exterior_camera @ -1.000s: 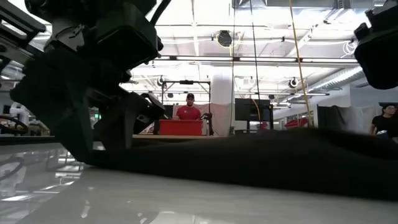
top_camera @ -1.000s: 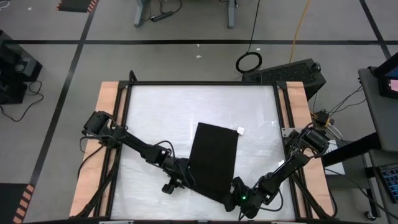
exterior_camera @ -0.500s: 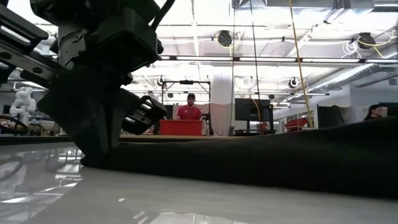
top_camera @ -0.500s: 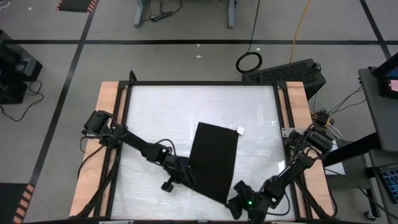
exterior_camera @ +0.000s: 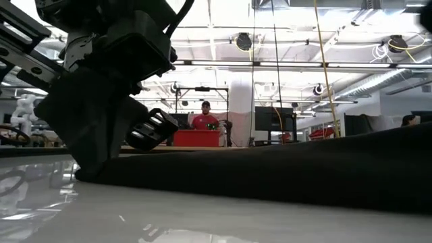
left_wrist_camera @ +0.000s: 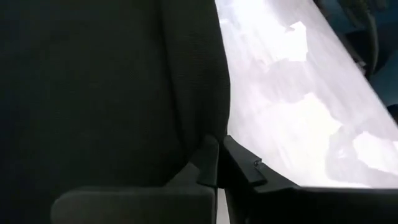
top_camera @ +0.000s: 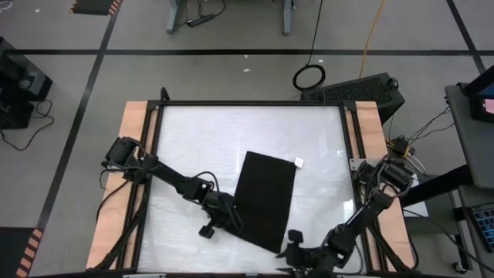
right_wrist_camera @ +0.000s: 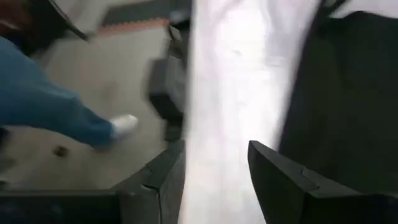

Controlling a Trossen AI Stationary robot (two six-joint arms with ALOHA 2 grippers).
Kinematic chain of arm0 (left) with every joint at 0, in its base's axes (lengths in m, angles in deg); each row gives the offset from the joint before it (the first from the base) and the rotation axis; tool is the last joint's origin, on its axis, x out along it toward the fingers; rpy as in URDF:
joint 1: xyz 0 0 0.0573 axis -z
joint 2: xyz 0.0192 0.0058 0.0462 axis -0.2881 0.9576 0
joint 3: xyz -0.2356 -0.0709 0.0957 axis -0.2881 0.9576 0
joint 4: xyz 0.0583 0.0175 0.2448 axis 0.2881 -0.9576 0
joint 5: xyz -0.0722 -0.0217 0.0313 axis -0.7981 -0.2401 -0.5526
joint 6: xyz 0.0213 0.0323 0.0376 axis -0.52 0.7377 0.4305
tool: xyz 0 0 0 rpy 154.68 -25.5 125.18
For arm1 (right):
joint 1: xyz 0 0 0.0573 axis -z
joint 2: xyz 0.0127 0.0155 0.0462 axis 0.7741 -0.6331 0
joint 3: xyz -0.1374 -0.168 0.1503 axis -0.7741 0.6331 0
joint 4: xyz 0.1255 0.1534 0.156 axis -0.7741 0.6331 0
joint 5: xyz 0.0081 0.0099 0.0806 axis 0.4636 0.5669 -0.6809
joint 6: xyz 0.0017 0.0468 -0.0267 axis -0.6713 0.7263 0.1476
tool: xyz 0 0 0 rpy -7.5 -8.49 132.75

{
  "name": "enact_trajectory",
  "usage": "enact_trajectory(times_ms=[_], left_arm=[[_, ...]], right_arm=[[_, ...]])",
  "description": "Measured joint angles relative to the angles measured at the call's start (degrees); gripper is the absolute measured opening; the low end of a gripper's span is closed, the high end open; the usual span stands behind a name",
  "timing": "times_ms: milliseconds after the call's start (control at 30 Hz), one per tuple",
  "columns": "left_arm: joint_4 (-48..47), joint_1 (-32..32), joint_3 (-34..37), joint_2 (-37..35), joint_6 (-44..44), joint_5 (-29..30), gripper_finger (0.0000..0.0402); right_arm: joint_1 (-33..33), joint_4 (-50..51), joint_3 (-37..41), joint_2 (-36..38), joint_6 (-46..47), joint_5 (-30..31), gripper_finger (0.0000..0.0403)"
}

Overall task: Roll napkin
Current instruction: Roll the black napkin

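The black napkin [top_camera: 265, 199] lies on the white table as a long folded strip, running from the middle toward the near edge. A small white tag [top_camera: 298, 162] sticks out at its far right corner. My left gripper [top_camera: 231, 225] is at the strip's left edge near its near end, shut on the cloth; the low view shows it large at the left [exterior_camera: 108, 128] over the napkin's end [exterior_camera: 270, 172]. My right gripper [right_wrist_camera: 214, 171] stands open by the table's near edge [top_camera: 293, 245], just right of the napkin's near corner, with only bare table between its fingers. My left gripper pinches the napkin's left long edge [left_wrist_camera: 205, 138] near the strip's near end, between its two closed fingertips. It comes in slanting down from the table's left. How many layers it has does not show. The napkin lies flat on the table.
The white tabletop [top_camera: 201, 139] has a dark frame and wooden side rails [top_camera: 135, 123]. Past the near edge, the right wrist view shows the floor and a person's leg in blue trousers with a white shoe [right_wrist_camera: 68, 121]. In the room behind, a person stands at a red bin [exterior_camera: 197, 137].
My left gripper has shut on the napkin's left edge. My right gripper has opened, let go of the napkin's near right corner and drawn back toward the table's near edge, leaving the low view. The napkin has stayed in place.
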Motion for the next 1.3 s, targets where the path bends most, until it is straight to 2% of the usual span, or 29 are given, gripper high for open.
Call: enact_trajectory(times_ms=[133,333,500,700,800,900,1133,1200,1300], left_arm=[[-0.02,-0.33,0.02,0.07,-1.33,-3.13,0.0008],[0.27,-1.18,0.07,0.11,-3.21,-6.53,0.0007],[0.66,-2.23,0.07,0.11,-3.64,-7.65,0.0006],[2.17,-4.33,0.07,0.11,-4.59,-11.03,0.0006],[2.34,-4.99,0.07,0.09,-4.61,-13.43,0.0006],[2.73,-5.52,0.07,0.09,-4.68,-15.79,0.0006],[3.83,-6.91,-0.11,0.02,-7.65,-23.05,0.0006],[3.82,-7.12,-0.11,0.02,-8.54,-24.57,0.0006],[3.80,-7.14,-0.13,0.02,-9.94,-25.38,0.0006]], right_arm=[[2.79,4.92,-1.77,-2.13,-3.26,0.12,0.0171],[5.08,4.94,-1.90,-4.65,-4.49,-0.51,0.0210],[5.32,4.71,-1.95,-6.96,-2.20,-3.61,0.0236],[4.54,6.76,-2.28,-8.41,4.81,-2.72,0.0234],[4.32,9.41,-2.29,-8.39,6.77,-2.42,0.0216],[4.18,10.85,-2.29,-8.39,9.38,-2.58,0.0179],[3.60,9.77,-2.14,-8.48,16.89,-4.00,0.0028],[3.35,7.09,-2.08,-8.59,18.33,-4.70,0.0013],[3.06,1.18,-1.95,-8.81,20.57,-5.69,0.0017]])
